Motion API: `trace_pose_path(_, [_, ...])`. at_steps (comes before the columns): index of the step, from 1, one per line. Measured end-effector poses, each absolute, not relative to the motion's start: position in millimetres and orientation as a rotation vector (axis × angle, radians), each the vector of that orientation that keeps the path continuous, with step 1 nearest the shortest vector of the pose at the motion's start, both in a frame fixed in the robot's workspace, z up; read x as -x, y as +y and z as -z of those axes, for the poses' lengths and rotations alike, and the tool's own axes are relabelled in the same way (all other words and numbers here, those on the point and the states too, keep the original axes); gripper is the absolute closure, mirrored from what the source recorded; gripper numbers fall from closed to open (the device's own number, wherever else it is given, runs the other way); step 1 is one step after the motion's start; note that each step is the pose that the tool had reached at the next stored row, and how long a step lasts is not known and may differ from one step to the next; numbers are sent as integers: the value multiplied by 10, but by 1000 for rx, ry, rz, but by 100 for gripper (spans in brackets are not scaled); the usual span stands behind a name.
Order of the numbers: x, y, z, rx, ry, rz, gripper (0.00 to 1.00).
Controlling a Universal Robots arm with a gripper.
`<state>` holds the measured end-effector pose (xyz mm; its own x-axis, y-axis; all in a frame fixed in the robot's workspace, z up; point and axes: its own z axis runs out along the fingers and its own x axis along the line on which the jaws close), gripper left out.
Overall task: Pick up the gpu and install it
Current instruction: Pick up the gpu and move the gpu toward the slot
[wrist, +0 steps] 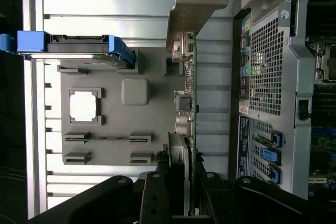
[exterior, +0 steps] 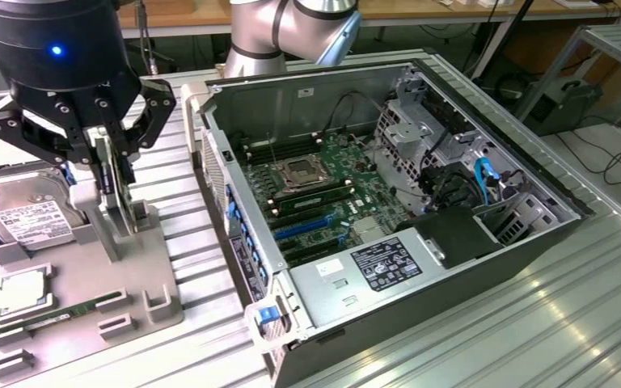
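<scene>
Starting at ext. view's left. Item 1: HDD (exterior: 19,214), white label showing, at the edge of grey fixture tray (exterior: 84,283); CPU (exterior: 22,295) and memory stick (exterior: 57,317) in own nests, nearer the camera. Item 2: gripper (exterior: 116,184) over tray's right part, jaws narrowed to a slim gap and pressed on both faces of gpu (exterior: 129,212). Card stands upright on edge, lower edge seated in or just above stand (exterior: 111,238); can't tell which. Wrist view: gpu (wrist: 192,93) seen edge-on, running straight in between the black fingers of gripper (wrist: 186,182), silver bracket (wrist: 190,3) at the card's far end. Item 3, ext. view's right: PC case (exterior: 289,97), side panel off, well apart from card; mobo (exterior: 322,182) w/ blue slots (exterior: 300,230) bare, PSU (exterior: 386,263) at near end. Handling note (judgement): step in hand looks like grasp/lift-out from stand. To do it well: squeeze firm on flat board, not the fan; pull straight along stand's slot, no twist, so edge connector and bracket don't snag; hold card vert. so it can't pivot between pads.
</scene>
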<state>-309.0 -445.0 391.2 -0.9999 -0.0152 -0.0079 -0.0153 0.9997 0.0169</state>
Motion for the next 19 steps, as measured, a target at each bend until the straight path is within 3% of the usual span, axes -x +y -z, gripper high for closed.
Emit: trace_pose_path(19, [3089, -4451, -4149, 26, 3134, -25, 73])
